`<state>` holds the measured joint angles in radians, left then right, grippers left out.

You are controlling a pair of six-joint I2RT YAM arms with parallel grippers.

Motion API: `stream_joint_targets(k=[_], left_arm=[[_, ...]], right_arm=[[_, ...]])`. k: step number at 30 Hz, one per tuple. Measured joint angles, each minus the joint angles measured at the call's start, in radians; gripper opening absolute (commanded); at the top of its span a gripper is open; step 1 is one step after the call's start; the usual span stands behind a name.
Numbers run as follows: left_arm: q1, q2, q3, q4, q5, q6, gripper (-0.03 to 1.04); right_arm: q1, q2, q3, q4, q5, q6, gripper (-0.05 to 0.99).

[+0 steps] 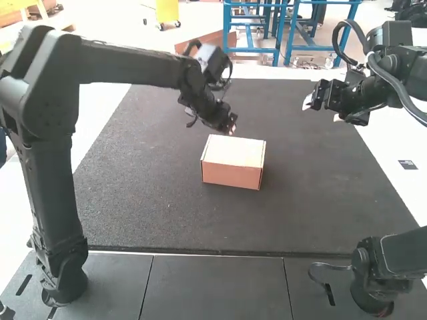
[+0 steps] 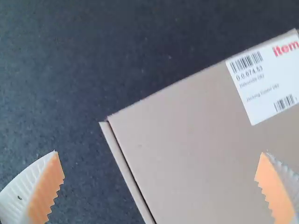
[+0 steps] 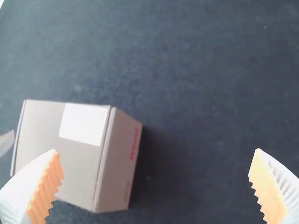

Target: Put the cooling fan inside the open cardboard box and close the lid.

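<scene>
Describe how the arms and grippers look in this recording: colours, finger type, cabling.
Both arms are matte black with chunky joints: the left arm and the right arm. Black cables loop loosely beside them. The left gripper and right gripper carry white ribbed fingers faced with orange saw-toothed pads.

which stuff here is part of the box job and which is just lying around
Part of the job:
cardboard box, lid already shut, on the mat
left gripper, jaws open, above one corner of the box
right gripper, jaws open, off to the box's right

Just lying about:
black mat
small dark tag on the white table
</scene>
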<state>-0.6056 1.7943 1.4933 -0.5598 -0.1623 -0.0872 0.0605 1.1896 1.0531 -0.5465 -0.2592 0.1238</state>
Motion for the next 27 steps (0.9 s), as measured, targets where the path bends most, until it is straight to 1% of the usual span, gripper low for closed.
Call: stream_joint_targets(k=[2, 5, 9, 12, 17, 20, 22, 24, 27], left_arm=[[0.017, -0.045, 0.043, 0.012, -0.003, 0.000, 0.97], [0.024, -0.116, 0.079, 0.046, -0.003, 0.000, 0.97], [0.031, -0.196, 0.081, 0.084, 0.006, -0.004, 0.97], [0.055, -0.251, 0.049, 0.149, 0.029, -0.006, 0.97], [0.106, -0.373, -0.101, 0.277, 0.060, -0.019, 0.97], [0.127, -0.452, -0.212, 0.354, 0.077, -0.024, 0.97], [0.141, -0.508, -0.293, 0.414, 0.087, -0.026, 0.97], [0.156, -0.568, -0.379, 0.482, 0.093, -0.026, 0.97], [0.178, -0.652, -0.501, 0.591, 0.099, -0.012, 0.97]], right_arm=[[0.000, 0.000, 0.000, 0.046, 0.000, -0.003, 0.91], [0.000, 0.000, 0.000, 0.130, -0.001, -0.016, 0.91], [0.000, -0.016, 0.000, 0.230, -0.004, -0.029, 0.91], [0.000, -0.052, 0.000, 0.275, -0.004, -0.034, 0.91], [0.000, -0.109, -0.003, 0.303, -0.007, -0.042, 0.91], [0.000, -0.142, -0.041, 0.341, 0.002, -0.045, 0.91], [0.000, -0.169, -0.084, 0.378, 0.030, -0.048, 0.91], [0.000, -0.200, -0.125, 0.407, 0.071, -0.050, 0.91], [0.000, -0.248, -0.174, 0.417, 0.137, -0.054, 0.91]])
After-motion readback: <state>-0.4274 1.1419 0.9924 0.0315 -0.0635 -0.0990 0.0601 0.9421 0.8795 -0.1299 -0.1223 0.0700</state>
